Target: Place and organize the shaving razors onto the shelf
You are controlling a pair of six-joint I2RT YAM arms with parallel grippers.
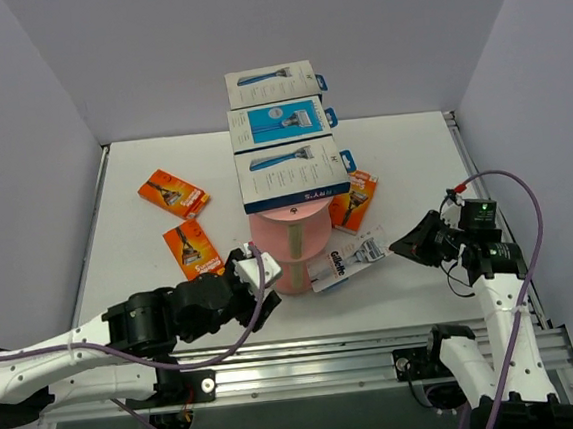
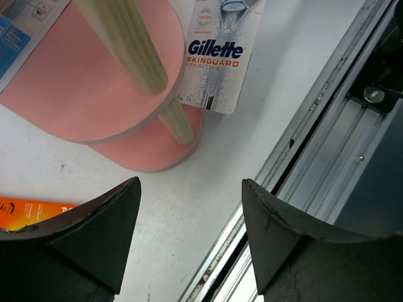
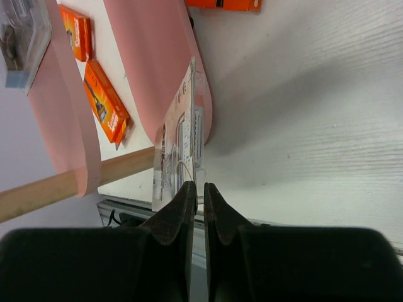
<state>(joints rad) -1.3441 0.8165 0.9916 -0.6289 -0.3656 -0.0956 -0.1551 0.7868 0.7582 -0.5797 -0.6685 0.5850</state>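
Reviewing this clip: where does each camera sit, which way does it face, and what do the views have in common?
Top external: above and behind the bases, looking down on the table and pink shelf; both arms show, left gripper and right gripper included.
Left wrist: on the left arm, facing down past its open fingers at the shelf's lower tiers.
Right wrist: above the table, facing down at a slant past its shut fingers.
Shared: all three see the Gillette pack beside the shelf.

Three boxes [image 1: 281,123] lined along the stand's [image 1: 290,236] top, one pack [image 1: 349,260] right of its base, two cards [image 1: 191,249] lying left.
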